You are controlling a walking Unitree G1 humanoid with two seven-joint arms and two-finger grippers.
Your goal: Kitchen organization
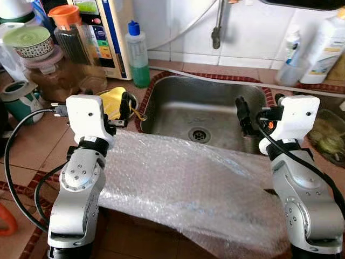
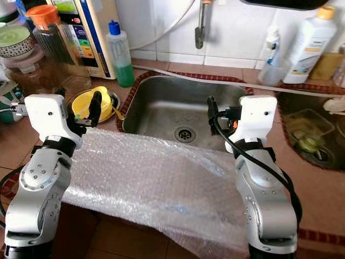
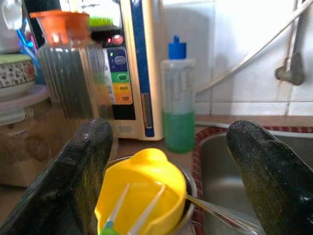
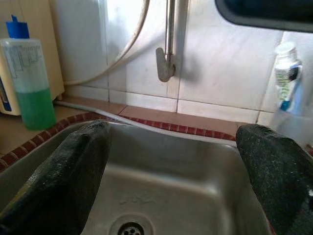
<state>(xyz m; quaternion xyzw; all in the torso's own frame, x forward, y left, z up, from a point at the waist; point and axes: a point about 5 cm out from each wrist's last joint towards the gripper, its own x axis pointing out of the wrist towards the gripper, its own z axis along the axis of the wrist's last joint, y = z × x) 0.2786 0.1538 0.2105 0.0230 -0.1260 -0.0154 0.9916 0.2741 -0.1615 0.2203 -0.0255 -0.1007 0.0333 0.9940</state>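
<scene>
Bubble wrap (image 1: pixel 183 178) — crinkled, translucent — drapes the steel sink (image 1: pixel 172 102) edge; left gripper (image 3: pixel 166 181) and right gripper (image 4: pixel 171 181) fingers spread wide, empty.

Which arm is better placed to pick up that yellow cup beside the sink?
Left. The open left gripper hovers right at the yellow cup; the right gripper is over the sink.

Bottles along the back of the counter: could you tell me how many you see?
3: a green-liquid bottle left of the sink, a small spray bottle and a large white bottle at its right; clutter may hide more.
</scene>
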